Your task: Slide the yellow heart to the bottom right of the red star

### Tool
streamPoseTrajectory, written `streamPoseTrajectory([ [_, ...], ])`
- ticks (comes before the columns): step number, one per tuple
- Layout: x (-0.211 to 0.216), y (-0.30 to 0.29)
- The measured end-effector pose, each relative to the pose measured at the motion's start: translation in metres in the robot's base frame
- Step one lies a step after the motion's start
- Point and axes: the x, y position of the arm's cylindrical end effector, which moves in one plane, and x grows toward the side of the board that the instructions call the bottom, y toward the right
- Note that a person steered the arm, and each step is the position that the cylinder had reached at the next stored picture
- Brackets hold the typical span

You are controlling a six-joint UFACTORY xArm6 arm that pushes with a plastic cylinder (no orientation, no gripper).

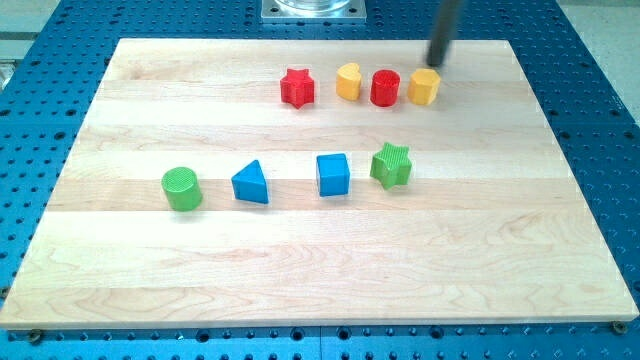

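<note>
The red star (pixel 297 88) lies near the view's top, left of centre. The yellow heart (pixel 348 82) stands just to its right, apart from it. A red cylinder (pixel 385 88) sits right of the heart, and a yellow hexagon block (pixel 424 87) right of that. My tip (pixel 437 64) is just above the yellow hexagon's upper right edge, close to it, at the view's top. It is well right of the yellow heart.
A lower row holds a green cylinder (pixel 182 188), a blue triangle (pixel 251 183), a blue cube (pixel 333 174) and a green star (pixel 391 165). The wooden board (pixel 320 280) lies on a blue perforated table. A metal base (pixel 313 10) is at the top.
</note>
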Motion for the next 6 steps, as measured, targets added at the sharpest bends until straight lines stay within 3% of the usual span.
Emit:
streamPoseTrajectory([
  [1,0.008,-0.089],
  [2,0.034,-0.099],
  [5,0.041,-0.069],
  [6,0.065,-0.069],
])
